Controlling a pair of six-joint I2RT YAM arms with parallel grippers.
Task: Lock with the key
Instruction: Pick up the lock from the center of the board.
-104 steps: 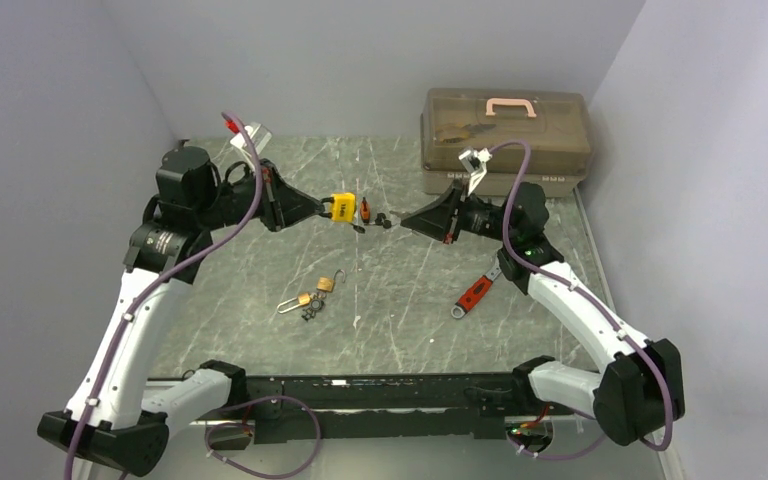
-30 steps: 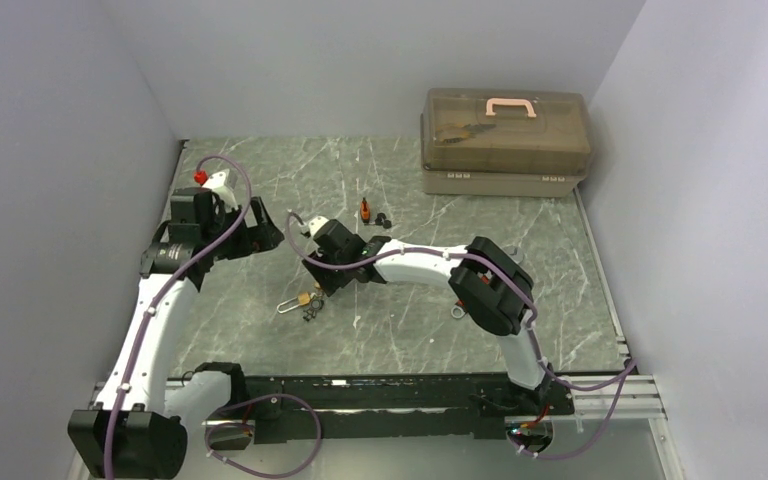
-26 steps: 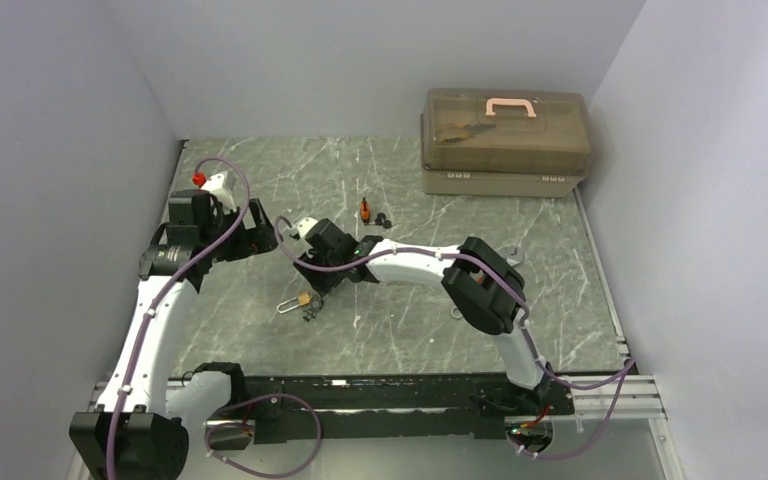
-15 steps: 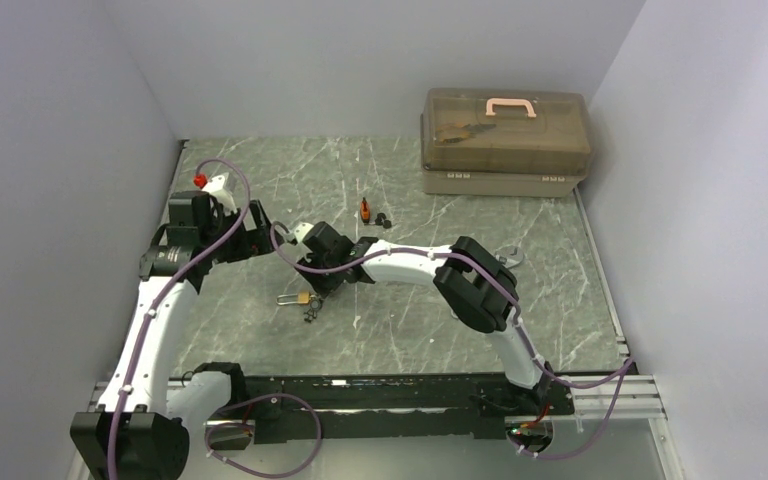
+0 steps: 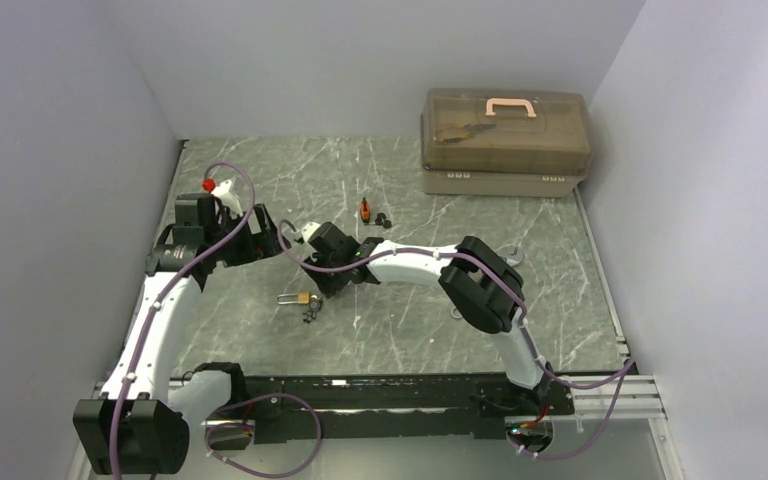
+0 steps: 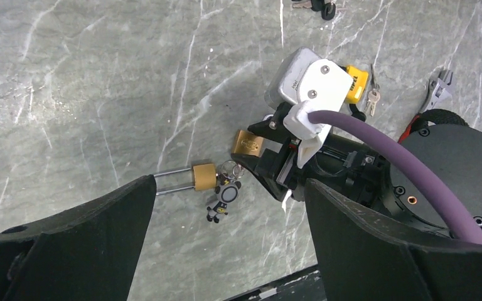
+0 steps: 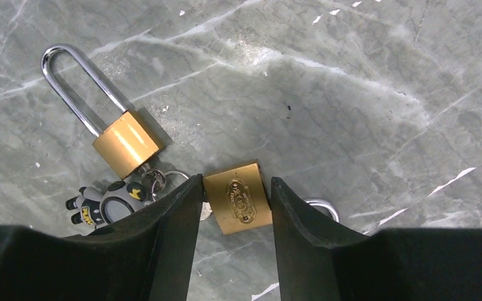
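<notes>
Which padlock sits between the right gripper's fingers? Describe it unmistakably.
On the grey marble table, find the right gripper. Between its fingers lies a squat brass padlock with an oval stamp; the other brass padlock has a long shackle and a toy keyring.

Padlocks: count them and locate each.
3. A long-shackle padlock lies on the table; a small brass padlock sits between the right fingers; a yellow padlock lies by the right arm. Others may be hidden.
</notes>
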